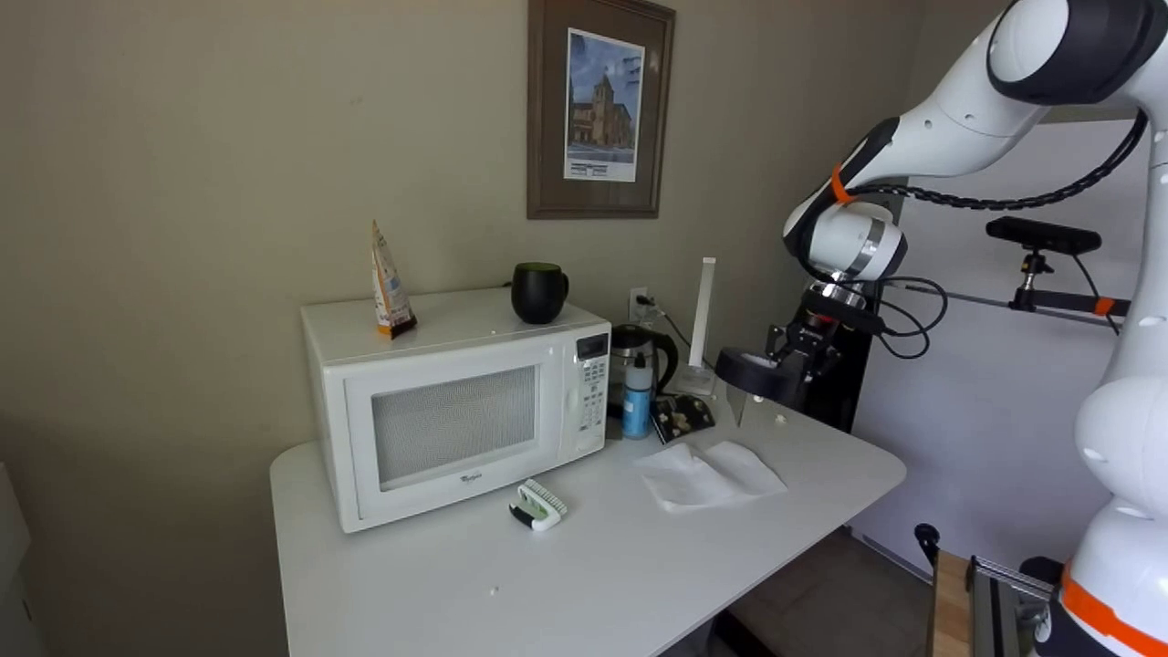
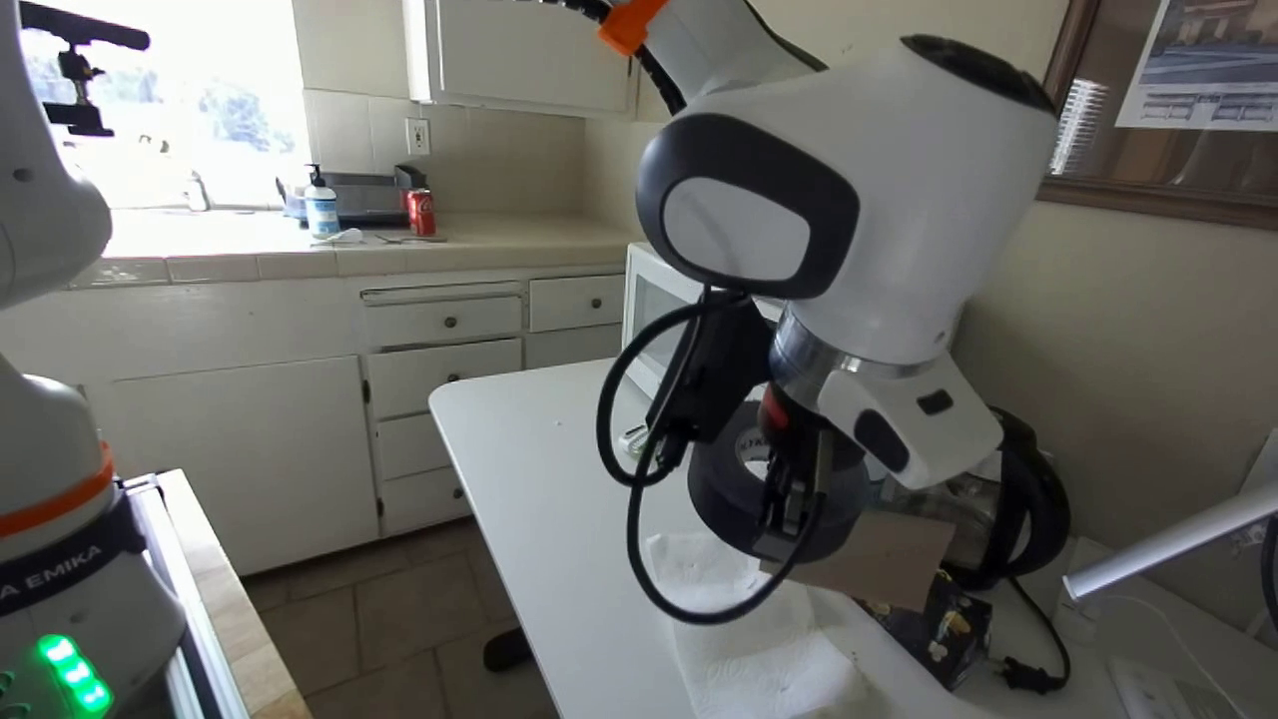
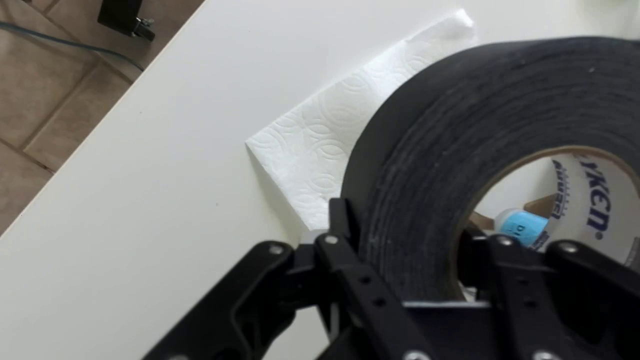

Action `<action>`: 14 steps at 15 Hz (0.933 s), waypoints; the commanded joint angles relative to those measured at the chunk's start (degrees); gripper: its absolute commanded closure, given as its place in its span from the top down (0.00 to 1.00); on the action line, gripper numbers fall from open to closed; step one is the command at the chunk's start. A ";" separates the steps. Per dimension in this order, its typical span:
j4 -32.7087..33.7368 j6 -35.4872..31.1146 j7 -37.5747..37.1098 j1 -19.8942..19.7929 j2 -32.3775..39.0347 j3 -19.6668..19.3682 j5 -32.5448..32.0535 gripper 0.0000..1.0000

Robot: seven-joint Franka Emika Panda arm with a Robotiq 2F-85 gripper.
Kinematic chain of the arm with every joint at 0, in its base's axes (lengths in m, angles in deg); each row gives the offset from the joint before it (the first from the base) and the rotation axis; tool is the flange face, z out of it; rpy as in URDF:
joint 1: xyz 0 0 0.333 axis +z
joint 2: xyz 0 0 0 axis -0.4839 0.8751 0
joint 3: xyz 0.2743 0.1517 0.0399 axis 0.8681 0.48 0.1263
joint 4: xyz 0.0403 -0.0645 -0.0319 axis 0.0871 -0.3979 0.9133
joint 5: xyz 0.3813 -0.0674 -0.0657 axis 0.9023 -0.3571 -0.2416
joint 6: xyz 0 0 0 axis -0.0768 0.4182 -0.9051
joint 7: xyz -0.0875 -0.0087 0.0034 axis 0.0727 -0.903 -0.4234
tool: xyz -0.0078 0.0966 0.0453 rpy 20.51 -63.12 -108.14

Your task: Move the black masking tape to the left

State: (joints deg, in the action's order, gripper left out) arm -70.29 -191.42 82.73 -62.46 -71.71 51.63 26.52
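One paper towel (image 1: 707, 479), one kettle (image 1: 629, 343) near the claw's (image 3: 403, 233) black tape (image 3: 462, 145)

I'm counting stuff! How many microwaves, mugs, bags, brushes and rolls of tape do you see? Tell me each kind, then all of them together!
Microwave: 1
Mug: 1, on top of the microwave
Bag: 1, also up there
Brush: 1, on the table
Roll of tape: 1, held between the fingers
Total: 5

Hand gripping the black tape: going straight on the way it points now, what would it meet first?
Beyond the black masking tape in the hand, probably the white paper towel on the table; depth is unclear, so the line could land just beside it.
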 commanded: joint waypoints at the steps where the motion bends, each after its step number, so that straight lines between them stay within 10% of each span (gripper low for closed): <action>1: -5.10 0.37 6.80 2.68 -10.59 -0.89 2.42 0.22; 2: -5.42 1.75 8.82 3.35 -12.50 -1.19 3.08 0.22; 3: -2.06 0.38 5.06 3.92 -5.74 -2.36 1.15 0.47; 11: -5.00 0.72 7.60 5.54 -10.66 -3.17 1.55 0.47; 12: -5.00 0.72 7.62 5.54 -10.66 -3.17 1.55 0.22; 14: -5.46 0.10 8.37 6.75 -10.70 -3.19 2.28 0.22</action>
State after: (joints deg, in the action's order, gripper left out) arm -75.37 -190.86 90.41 -58.54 -81.91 50.13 28.00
